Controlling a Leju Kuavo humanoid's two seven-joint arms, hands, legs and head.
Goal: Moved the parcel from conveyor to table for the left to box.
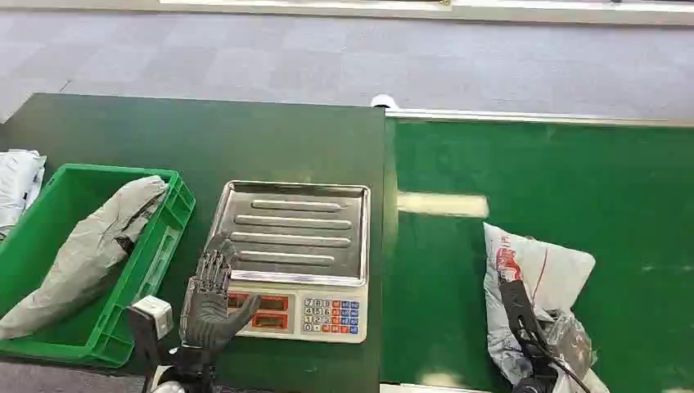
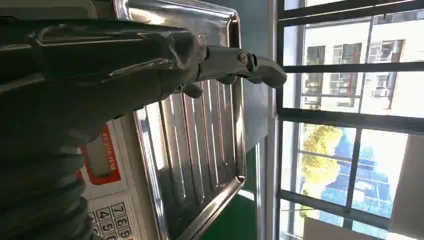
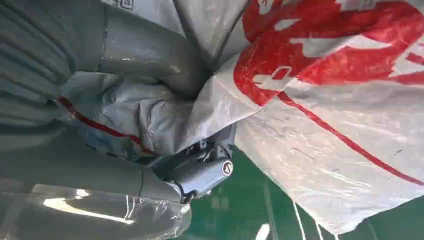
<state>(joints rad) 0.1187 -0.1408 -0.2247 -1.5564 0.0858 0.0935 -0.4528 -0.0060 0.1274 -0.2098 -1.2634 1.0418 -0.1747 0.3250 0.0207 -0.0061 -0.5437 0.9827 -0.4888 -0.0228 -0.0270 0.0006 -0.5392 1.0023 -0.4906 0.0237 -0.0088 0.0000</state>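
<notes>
The white plastic mailer parcel with red printing point(image 1: 536, 278) lies on the green conveyor belt point(image 1: 573, 180), on the robot's right side, and the right hand point(image 1: 524, 323) is already on it. In the right wrist view the thick grey thumb and darker fingers point(image 3: 200, 167) are closed into a bunched fold of the bag's film — a hold on the wrapping at the parcel's near end, with most of the parcel stretching out beyond the fingertips. Its long axis runs roughly away from the robot, so the bulk lies ahead of the right fingers and slightly to their inner side.

The left hand point(image 1: 211, 291) is well apart from the parcel, hovering over the near edge of the silver ribbed steel tray point(image 1: 295, 225) of the white electronic weighing scale point(image 1: 315, 315) on the dark green surface point(image 1: 205, 135). Its fingers point(image 2: 235, 62) are spread and stretched out, holding nothing.

The move ahead turns on one relation — the parcel is to the right of the seam between belt and surface, and the scale and the green plastic crate point(image 1: 164, 237), which already holds a grey bagged parcel point(image 1: 90, 250), lie to the left of the right fingers. The right hand is plainly the nearer one and would likely have to carry the bag sideways, leftward across the seam. Since the grip is on loose film at one end, the parcel would probably hang and swing below the fingers.
</notes>
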